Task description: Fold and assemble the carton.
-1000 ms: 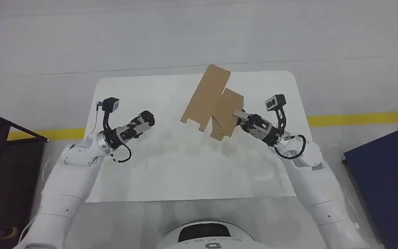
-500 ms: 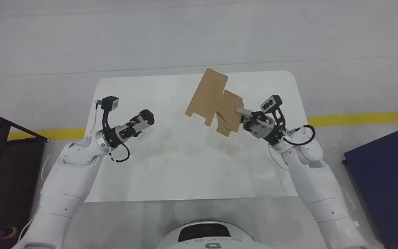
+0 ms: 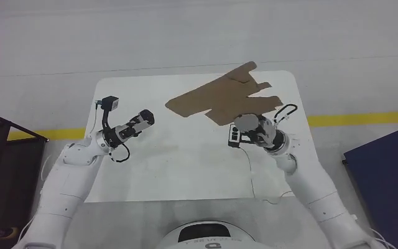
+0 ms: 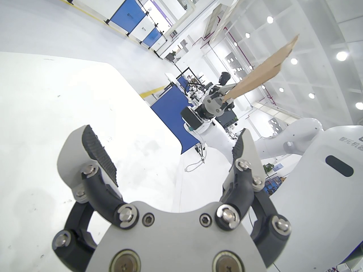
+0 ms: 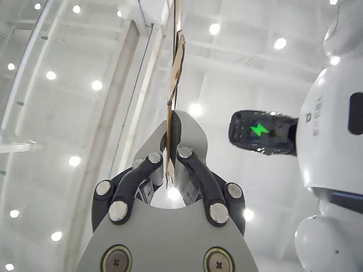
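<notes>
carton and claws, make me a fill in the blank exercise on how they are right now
1. The flat brown carton is clamped in the claw of the robot's ____ arm.
2. The left claw is ____ and holds nothing.
3. The carton is held up ____ the white table, not lying on it.
4. In the right wrist view the carton is seen ____-on.
Missing words: right; open; above; edge

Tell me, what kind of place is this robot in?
Probably a big factory hall or robot lab: a high ceiling with rows of round lights, blue partition panels, and a yellow floor line beside the table.
</notes>
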`<control>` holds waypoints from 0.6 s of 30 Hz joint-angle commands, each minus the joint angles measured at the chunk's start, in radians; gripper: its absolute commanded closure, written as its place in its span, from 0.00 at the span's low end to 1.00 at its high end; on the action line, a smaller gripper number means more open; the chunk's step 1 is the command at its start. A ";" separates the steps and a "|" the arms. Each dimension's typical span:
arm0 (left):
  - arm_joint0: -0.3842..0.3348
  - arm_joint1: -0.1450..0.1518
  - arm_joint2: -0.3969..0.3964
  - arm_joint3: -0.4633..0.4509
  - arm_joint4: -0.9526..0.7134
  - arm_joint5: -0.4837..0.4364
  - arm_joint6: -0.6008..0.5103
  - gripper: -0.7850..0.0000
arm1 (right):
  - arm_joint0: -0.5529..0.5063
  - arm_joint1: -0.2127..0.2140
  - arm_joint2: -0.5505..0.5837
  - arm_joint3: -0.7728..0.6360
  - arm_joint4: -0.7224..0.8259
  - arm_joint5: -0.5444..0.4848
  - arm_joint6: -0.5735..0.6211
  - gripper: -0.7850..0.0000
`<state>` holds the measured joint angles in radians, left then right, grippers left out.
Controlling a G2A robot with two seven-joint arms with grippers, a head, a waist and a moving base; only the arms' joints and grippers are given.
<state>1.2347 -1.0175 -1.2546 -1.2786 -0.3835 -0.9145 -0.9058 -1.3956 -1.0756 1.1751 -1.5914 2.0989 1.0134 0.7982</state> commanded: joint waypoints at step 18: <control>0.000 0.000 0.000 0.000 0.000 0.000 0.000 0.00 | 0.104 0.146 -0.059 0.062 -0.134 -0.317 0.115 1.00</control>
<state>1.2347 -1.0175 -1.2546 -1.2787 -0.3835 -0.9145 -0.9058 -1.2801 -0.9284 1.0921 -1.5130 2.1179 0.9018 0.8686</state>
